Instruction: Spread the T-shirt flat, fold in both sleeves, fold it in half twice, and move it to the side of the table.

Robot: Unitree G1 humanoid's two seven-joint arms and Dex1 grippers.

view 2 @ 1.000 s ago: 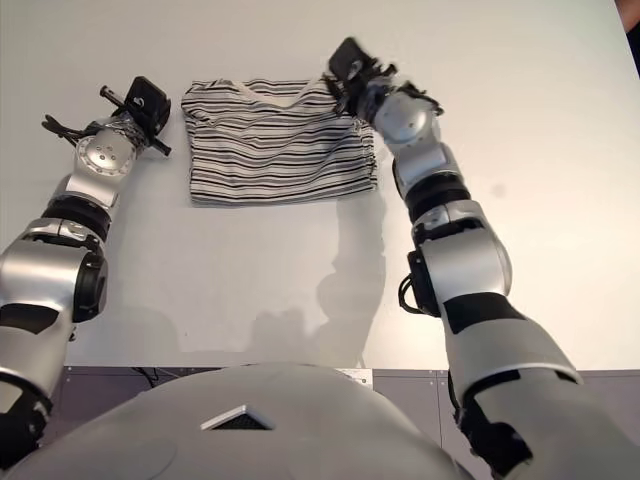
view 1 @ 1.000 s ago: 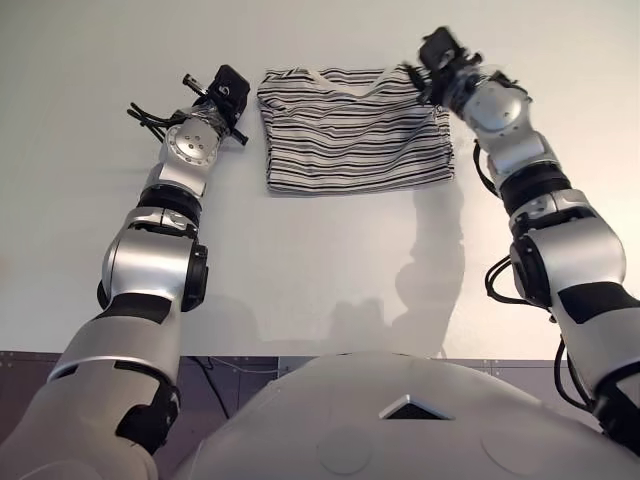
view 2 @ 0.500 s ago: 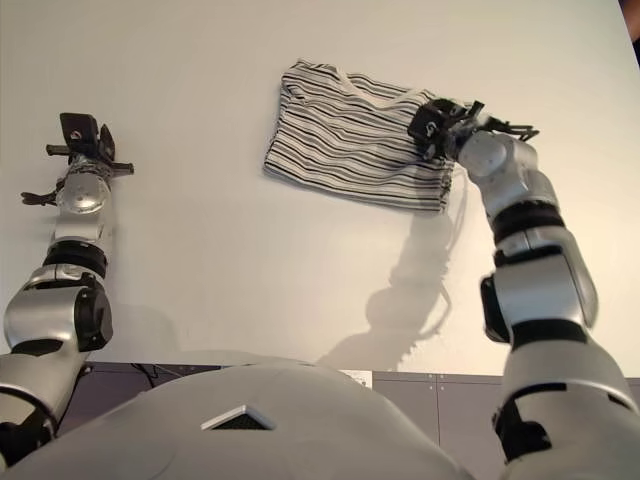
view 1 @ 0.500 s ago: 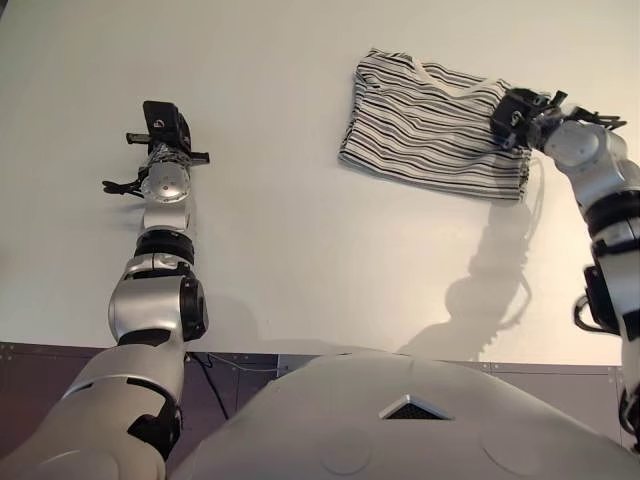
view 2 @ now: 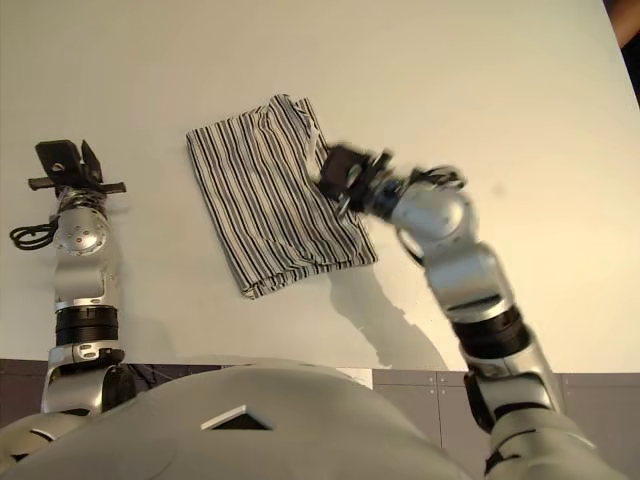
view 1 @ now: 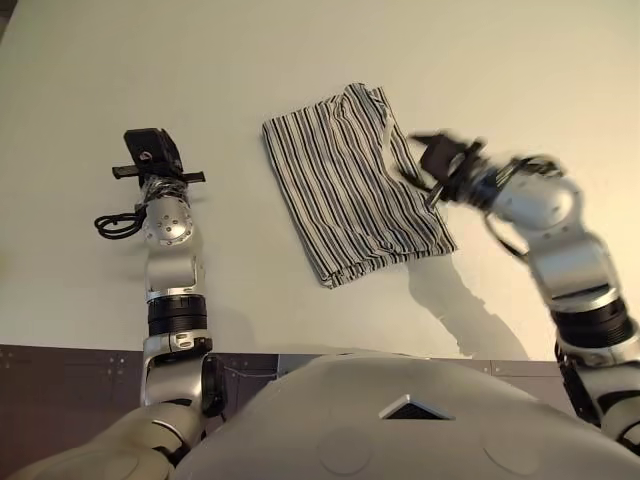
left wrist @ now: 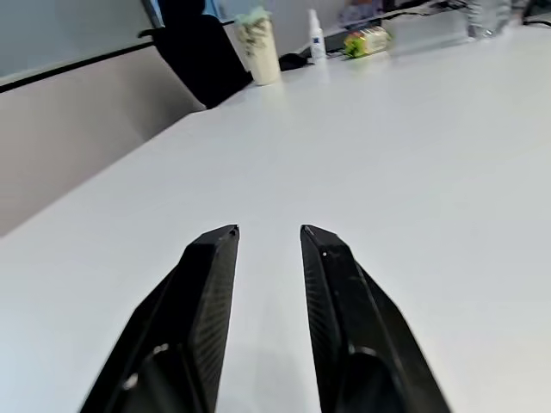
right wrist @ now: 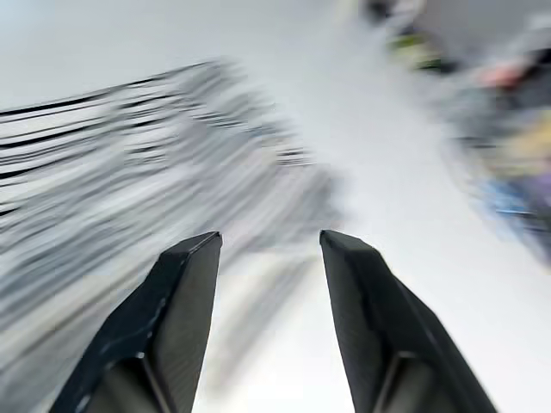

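One striped T-shirt (view 1: 345, 195) — folded compact, lying askew, edges rumpled

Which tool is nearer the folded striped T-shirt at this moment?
Right. The right tool is open at the T-shirt's right edge; the left tool sits well apart, off its left side.

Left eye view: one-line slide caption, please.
Folded striped T-shirt lies askew on the white table; open right gripper at its edge, left gripper apart.
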